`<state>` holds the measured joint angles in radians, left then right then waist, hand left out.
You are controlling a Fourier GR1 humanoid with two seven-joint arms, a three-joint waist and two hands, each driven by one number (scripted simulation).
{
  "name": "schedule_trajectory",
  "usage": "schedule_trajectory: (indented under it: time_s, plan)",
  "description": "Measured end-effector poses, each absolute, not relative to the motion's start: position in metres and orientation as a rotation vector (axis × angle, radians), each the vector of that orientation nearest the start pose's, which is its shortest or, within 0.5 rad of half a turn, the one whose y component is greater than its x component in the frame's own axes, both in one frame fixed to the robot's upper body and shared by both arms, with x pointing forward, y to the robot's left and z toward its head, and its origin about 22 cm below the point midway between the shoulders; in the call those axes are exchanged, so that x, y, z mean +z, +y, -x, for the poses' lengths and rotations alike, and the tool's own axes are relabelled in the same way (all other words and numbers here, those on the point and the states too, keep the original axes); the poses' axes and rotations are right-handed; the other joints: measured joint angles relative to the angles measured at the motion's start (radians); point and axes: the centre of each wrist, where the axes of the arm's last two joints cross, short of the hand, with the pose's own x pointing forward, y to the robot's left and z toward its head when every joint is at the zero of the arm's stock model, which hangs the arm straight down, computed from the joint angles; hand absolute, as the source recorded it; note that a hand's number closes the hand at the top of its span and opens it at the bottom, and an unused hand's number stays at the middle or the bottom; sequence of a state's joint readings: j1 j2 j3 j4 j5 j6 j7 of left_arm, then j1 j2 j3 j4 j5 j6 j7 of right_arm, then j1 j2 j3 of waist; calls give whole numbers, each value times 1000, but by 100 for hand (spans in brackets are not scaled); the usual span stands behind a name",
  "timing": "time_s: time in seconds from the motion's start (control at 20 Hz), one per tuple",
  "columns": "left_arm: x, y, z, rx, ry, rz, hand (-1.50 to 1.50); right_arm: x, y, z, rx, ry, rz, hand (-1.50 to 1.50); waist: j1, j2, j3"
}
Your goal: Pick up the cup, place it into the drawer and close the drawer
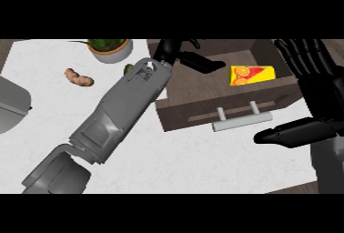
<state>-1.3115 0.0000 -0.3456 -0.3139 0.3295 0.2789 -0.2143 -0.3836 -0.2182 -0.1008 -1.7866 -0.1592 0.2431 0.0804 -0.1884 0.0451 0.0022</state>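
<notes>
Left hand (176,51) over drawer (196,88); cup (252,74) inside

Bright, even, diffuse light over the white counter (201,159), with only faint shadows.

We see a white, faintly veined tabletop (201,159). A potted plant (111,49) stands on it near the far edge. A knobbly brown ginger root (79,78) lies nearer us, to the plant's left. A grey appliance (10,107) sits at the left edge.
</notes>
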Motion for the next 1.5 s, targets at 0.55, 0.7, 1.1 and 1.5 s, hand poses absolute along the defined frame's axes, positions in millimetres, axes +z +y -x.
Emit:
schedule_trajectory:
  time_s: [0.55, 0.7, 1.1, 1.5]
  plan:
    - [128, 35, -437, -221, -1851, 230, -150, 159, -210, -297, 658, -1940, -558, 150, -6, 3, -2]
    - [130, 36, -437, -152, -1883, 252, -150, 156, -212, -295, 834, -1835, -549, 150, 13, -4, -2]
    - [122, 41, -438, -47, -1908, 235, -150, 146, -221, -281, 1147, -1640, -249, -150, 87, -23, -2]
    - [107, 55, -438, 29, -1915, 292, -150, 82, -210, -290, 1210, -1491, 16, -150, 175, -33, -1]
